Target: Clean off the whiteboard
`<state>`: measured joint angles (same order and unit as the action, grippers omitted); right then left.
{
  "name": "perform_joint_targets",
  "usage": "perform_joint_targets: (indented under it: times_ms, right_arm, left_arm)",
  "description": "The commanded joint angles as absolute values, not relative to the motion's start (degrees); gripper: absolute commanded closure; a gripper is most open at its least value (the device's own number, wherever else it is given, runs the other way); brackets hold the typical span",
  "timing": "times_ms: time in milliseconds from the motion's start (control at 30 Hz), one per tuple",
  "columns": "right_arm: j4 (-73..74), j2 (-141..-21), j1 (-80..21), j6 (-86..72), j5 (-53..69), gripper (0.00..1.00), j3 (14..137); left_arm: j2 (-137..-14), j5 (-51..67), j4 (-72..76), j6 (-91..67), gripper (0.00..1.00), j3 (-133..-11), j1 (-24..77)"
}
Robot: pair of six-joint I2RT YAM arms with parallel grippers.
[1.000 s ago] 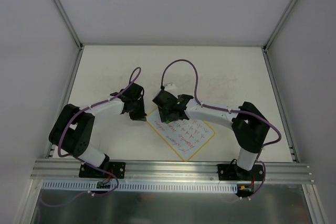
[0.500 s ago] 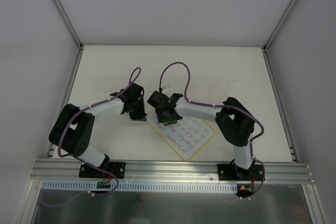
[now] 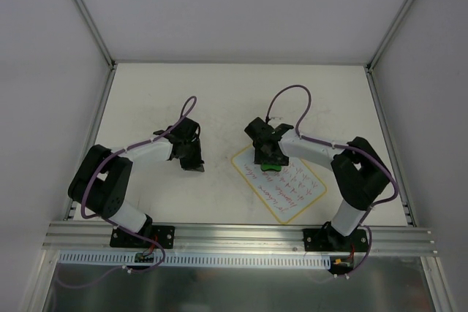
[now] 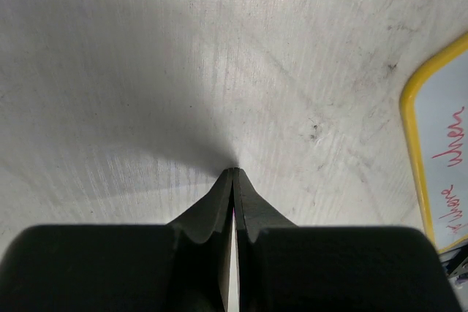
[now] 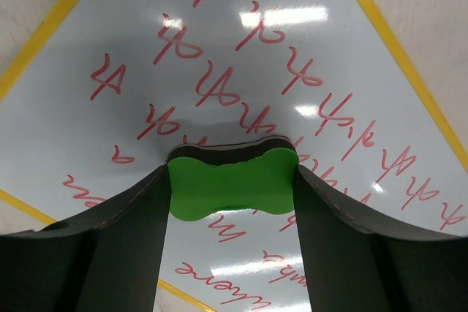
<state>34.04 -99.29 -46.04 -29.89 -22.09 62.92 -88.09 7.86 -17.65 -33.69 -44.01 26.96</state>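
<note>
On my right claw (image 5: 232, 180) I see the two fingers standing fairly wide and clamped on the ends of a green bone-shaped eraser (image 5: 232, 184), one finger on each side. A dark underside shows along the eraser's top edge, and it throws a soft shadow on the whiteboard (image 5: 219, 27) right beneath it. I cannot tell whether it is pressing on the surface or sitting just above it. Red handwriting (image 5: 212, 85) covers the board all round the eraser, and the yellow rim (image 5: 51, 27) runs off on both sides.

From the overhead camera, the right claw (image 3: 269, 160) and eraser (image 3: 270, 166) sit over the far part of the whiteboard (image 3: 287, 189). The board lies flat on the table (image 3: 161, 100), right of the middle, turned so one corner points at the near edge, in front of the right arm.

My left claw (image 4: 234, 172) is pinched fully closed with nothing between the fingers, its tips low over the scuffed table (image 4: 183, 49). The board's yellow rim (image 4: 409, 144) only shows at the right edge of that wrist view. From above, the left claw (image 3: 191, 162) is well apart from the board, off to its left.
</note>
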Motion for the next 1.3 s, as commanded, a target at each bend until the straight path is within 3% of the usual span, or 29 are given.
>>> perform_joint_targets:
  times_ms: [0,100,167,200,267,433,700,1100,1233,1267]
  right_arm:
    - [37.18,-98.61,-45.88,-28.92,-22.24,0.64,60.73]
    - [34.63,-98.88,-46.58,-26.38,-20.04,0.65,60.99]
    - [33.06,-99.57,-47.46,-24.79,-19.17,0.65,61.26]
    - [32.61,-99.75,-47.72,-22.96,-18.55,0.65,61.52]
    - [32.08,-100.46,-48.51,-22.15,-17.41,0.65,62.05]
    - [31.55,-101.34,-49.57,-21.36,-16.44,0.66,62.75]
    - [30.85,-100.63,-49.83,-21.45,-15.47,0.65,62.49]
    - [29.80,-100.99,-50.18,-21.71,-14.06,0.65,62.84]
    - [29.45,-100.99,-50.45,-22.24,-13.89,0.65,63.10]
    - [29.53,-100.99,-50.71,-22.50,-13.89,0.65,63.28]
  left_arm:
    - [-89.83,6.41,-23.55,-32.52,1.00,-41.48,26.98]
    - [-87.47,7.99,-23.20,-32.43,0.98,-42.10,27.16]
    - [-86.05,8.52,-22.94,-31.38,0.84,-43.24,27.42]
    - [-84.83,8.53,-22.85,-30.94,0.72,-43.85,27.68]
    - [-84.38,9.14,-22.15,-29.89,0.64,-45.78,27.77]
    - [-88.67,11.51,-20.74,-28.04,0.57,-52.19,27.86]
    - [-97.20,14.06,-20.21,-27.24,0.57,-56.78,29.79]
    - [-100.55,10.47,-20.30,-30.50,0.64,-54.85,34.72]
    - [-100.81,8.97,-20.30,-31.90,0.77,-53.44,34.89]
    - [-100.81,8.36,-20.48,-32.34,0.86,-53.18,35.24]
